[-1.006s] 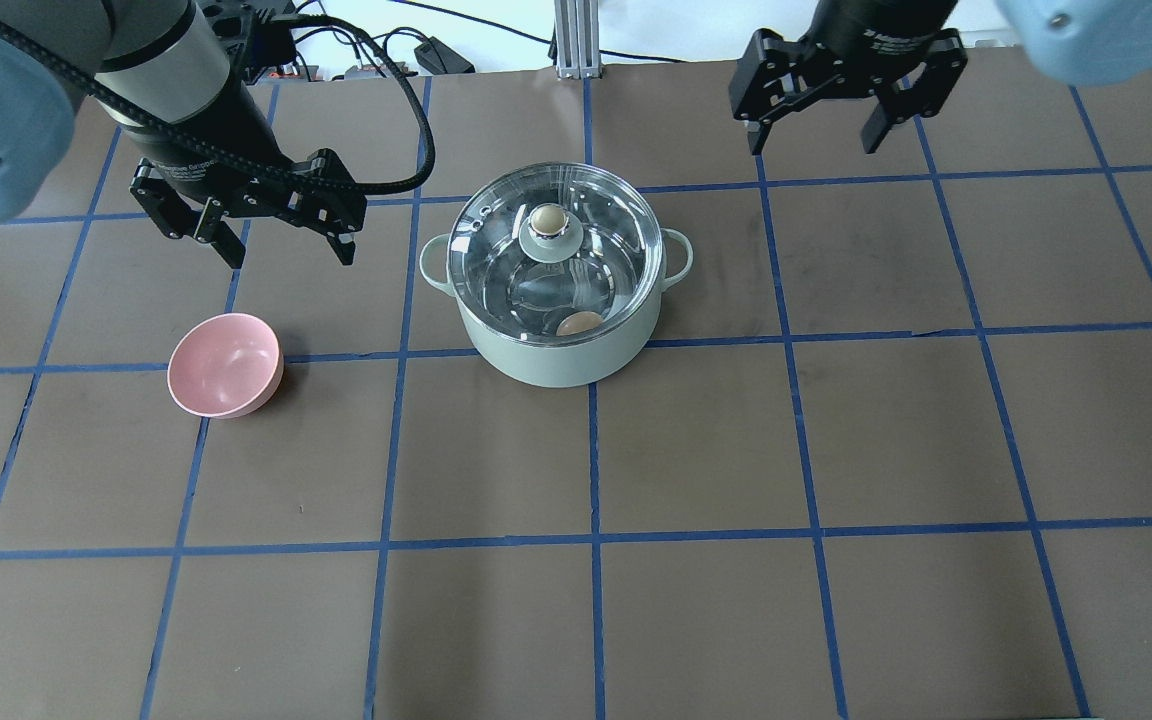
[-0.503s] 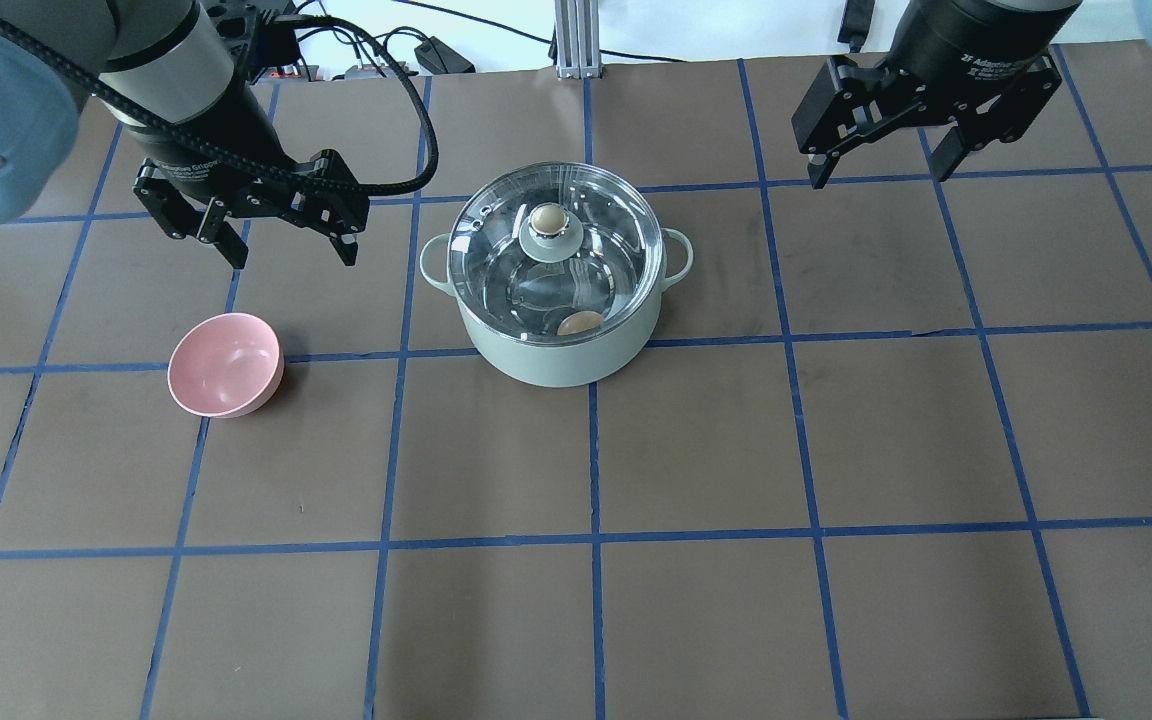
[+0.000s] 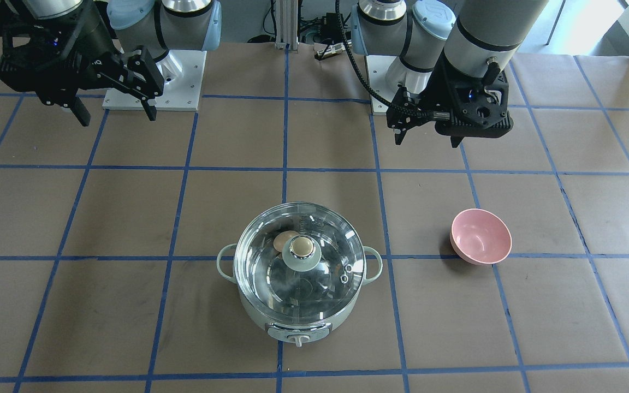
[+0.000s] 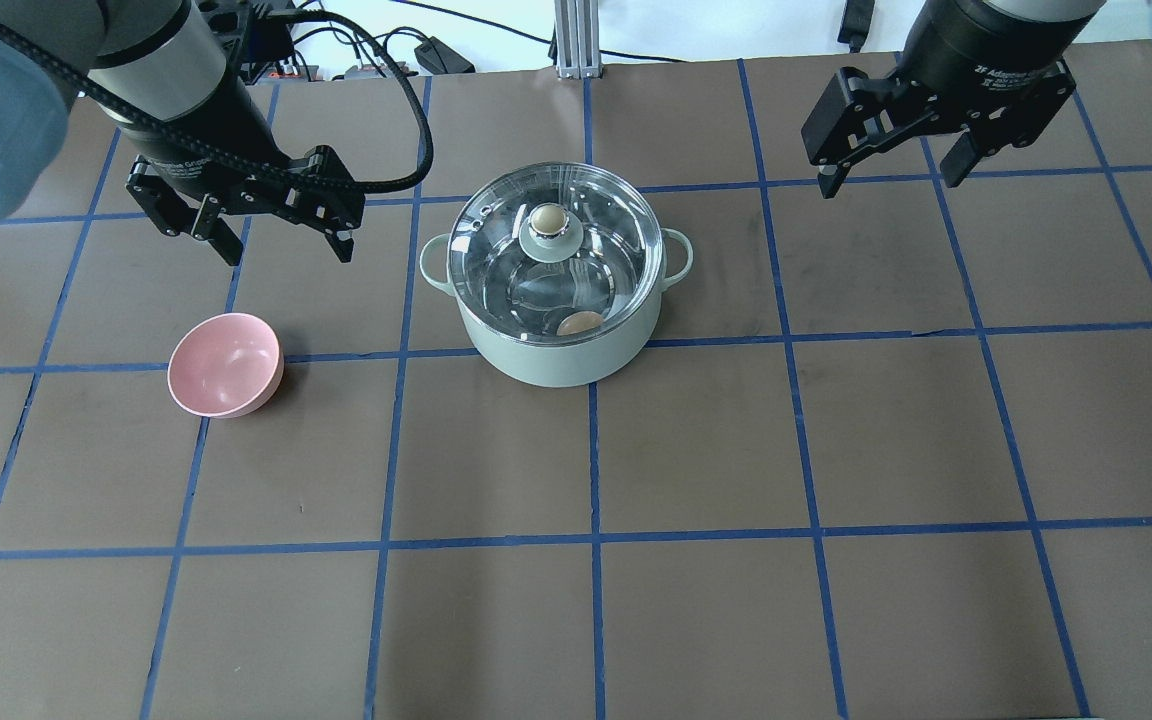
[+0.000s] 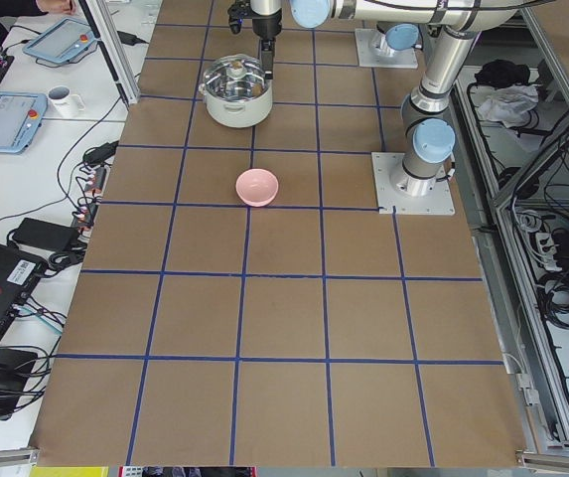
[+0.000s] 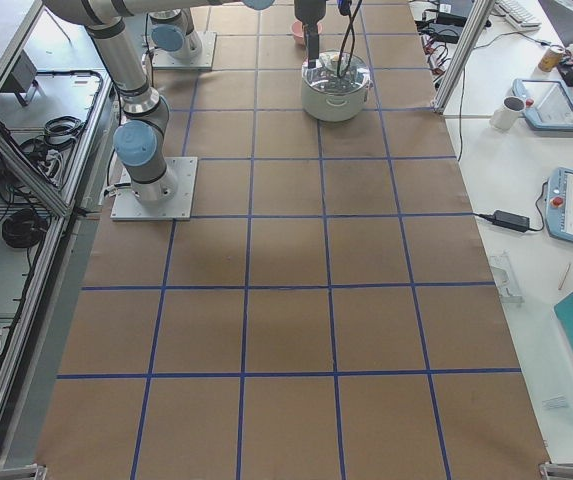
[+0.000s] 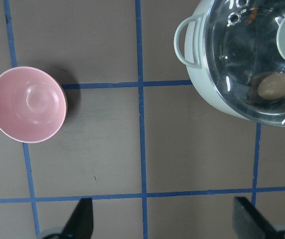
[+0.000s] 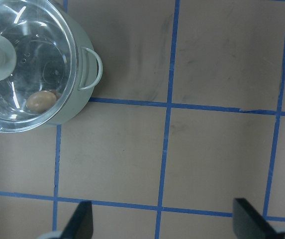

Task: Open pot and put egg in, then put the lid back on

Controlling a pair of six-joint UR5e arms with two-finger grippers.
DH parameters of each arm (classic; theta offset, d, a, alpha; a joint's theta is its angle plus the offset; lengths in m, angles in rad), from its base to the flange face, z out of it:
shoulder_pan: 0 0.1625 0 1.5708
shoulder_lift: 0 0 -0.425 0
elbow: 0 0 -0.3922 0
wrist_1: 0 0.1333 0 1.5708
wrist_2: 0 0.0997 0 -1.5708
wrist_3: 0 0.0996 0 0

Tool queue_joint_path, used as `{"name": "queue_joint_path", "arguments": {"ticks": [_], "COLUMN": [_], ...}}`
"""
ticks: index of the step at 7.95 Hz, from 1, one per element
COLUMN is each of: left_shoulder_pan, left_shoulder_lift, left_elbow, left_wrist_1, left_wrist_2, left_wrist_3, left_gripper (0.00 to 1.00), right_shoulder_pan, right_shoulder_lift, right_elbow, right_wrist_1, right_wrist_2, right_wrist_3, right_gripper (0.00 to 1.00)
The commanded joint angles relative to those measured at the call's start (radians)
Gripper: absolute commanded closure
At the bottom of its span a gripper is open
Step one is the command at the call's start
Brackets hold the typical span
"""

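The mint-green pot stands mid-table with the glass lid seated on it, tan knob on top. The tan egg lies inside the pot under the lid, also seen in the front view and both wrist views. My left gripper is open and empty, raised to the left of the pot. My right gripper is open and empty, raised to the right of the pot near the robot's side.
A small empty pink bowl sits left of the pot, under and ahead of my left gripper. Brown paper with a blue tape grid covers the table. Cables lie along the robot-side edge.
My right gripper has moved to the right, away from the pot, and stayed open. My left gripper has barely shifted. Pot, lid, egg and bowl have not moved.
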Motion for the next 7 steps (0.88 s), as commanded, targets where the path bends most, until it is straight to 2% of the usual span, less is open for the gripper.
{"name": "queue_joint_path", "arguments": {"ticks": [1,7], "left_shoulder_pan": [0.000,0.000], "left_shoulder_lift": [0.000,0.000], "left_elbow": [0.002,0.000], "left_wrist_1": [0.001,-0.001], "left_wrist_2": [0.000,0.002], "left_wrist_3": [0.000,0.000], "left_gripper": [0.00,0.00], "right_shoulder_pan": [-0.001,0.001], "right_shoulder_lift": [-0.001,-0.001], "right_elbow": [0.001,0.002], "right_wrist_1": [0.002,0.002], "right_wrist_2": [-0.005,-0.007], "right_wrist_3": [-0.006,0.008], "right_gripper": [0.00,0.00]}}
